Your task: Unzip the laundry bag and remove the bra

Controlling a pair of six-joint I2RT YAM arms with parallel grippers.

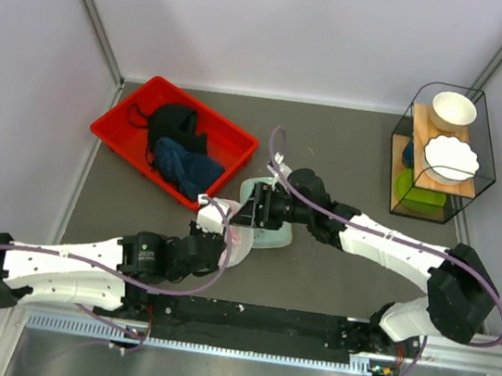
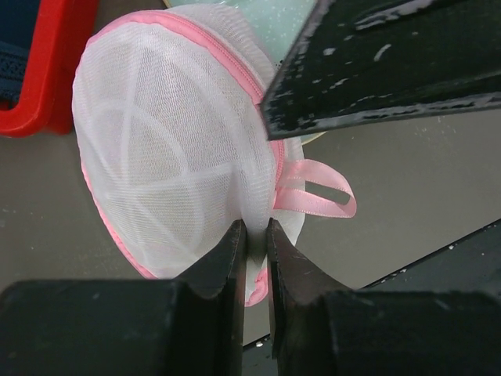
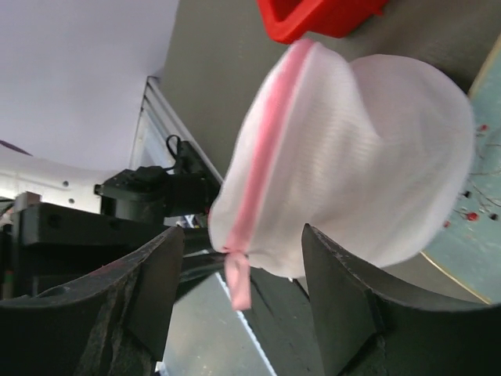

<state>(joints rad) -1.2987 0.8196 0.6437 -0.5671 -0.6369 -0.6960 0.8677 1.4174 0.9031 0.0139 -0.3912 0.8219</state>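
The laundry bag (image 2: 164, 149) is a round white mesh pouch with pink trim, its zipper closed, lifted just left of the mint tray (image 1: 274, 238). My left gripper (image 2: 256, 229) is shut on a fold of its mesh near the pink ribbon loop (image 2: 317, 194); in the top view the left gripper (image 1: 225, 229) holds the bag (image 1: 236, 242). My right gripper (image 3: 243, 235) is open, its jaws wide on either side of the bag's lower edge (image 3: 352, 172) and a hanging pink tab (image 3: 239, 282), touching neither. It sits over the tray in the top view (image 1: 248, 212). The bra is hidden.
A red bin (image 1: 121, 130) at the back left holds a black garment (image 1: 174, 124) and a dark blue cloth (image 1: 187, 166). A wire rack (image 1: 443, 154) with white bowls stands at the back right. Walls close in on the left, back and right.
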